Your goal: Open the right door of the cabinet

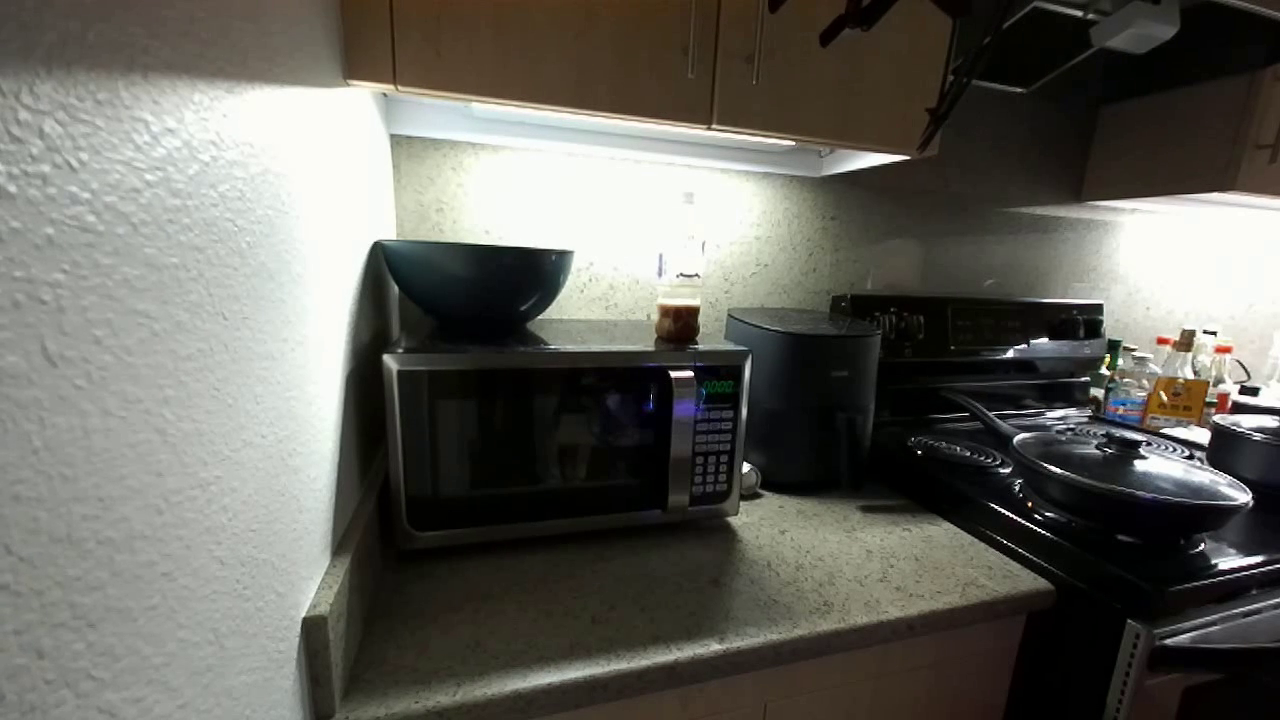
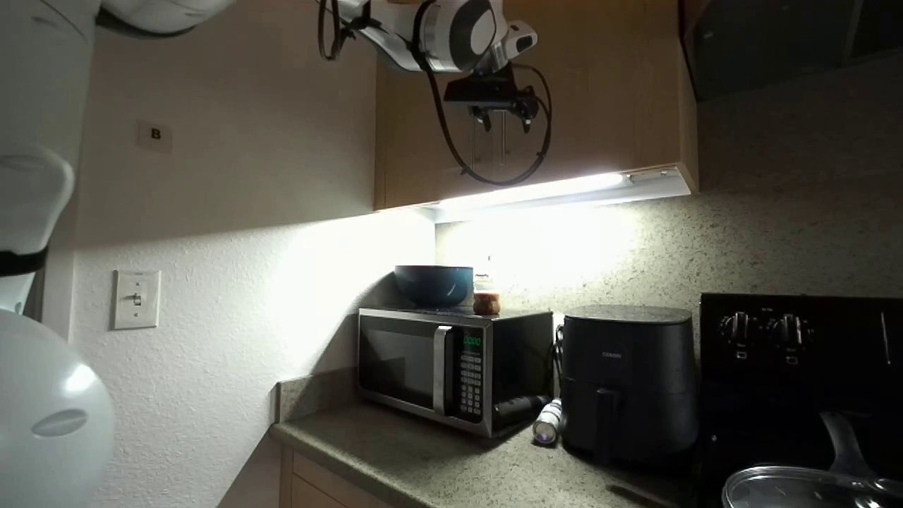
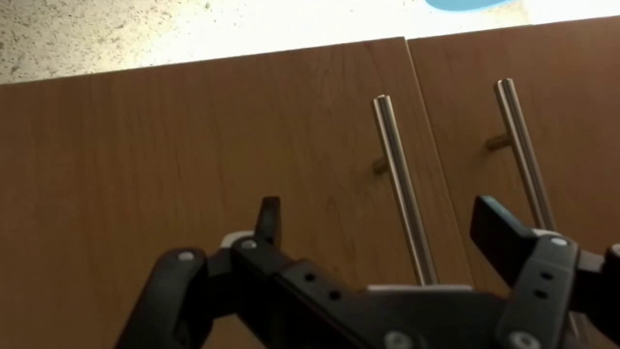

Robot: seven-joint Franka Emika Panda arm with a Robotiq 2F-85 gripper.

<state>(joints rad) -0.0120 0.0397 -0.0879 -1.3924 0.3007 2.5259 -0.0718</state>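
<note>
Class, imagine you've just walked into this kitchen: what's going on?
A robot arm extends in front of the wall cabinet, its open gripper near the right door. In the wrist view, that door's handle shows between the fingers, but nothing is gripped. The door looks shut; opening hasn't begun.

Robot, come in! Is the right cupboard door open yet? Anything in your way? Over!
Fingers open, gripping nothing. Right door shut. Its handle between fingers in wrist view. Black cable looping below, could snag.
</note>
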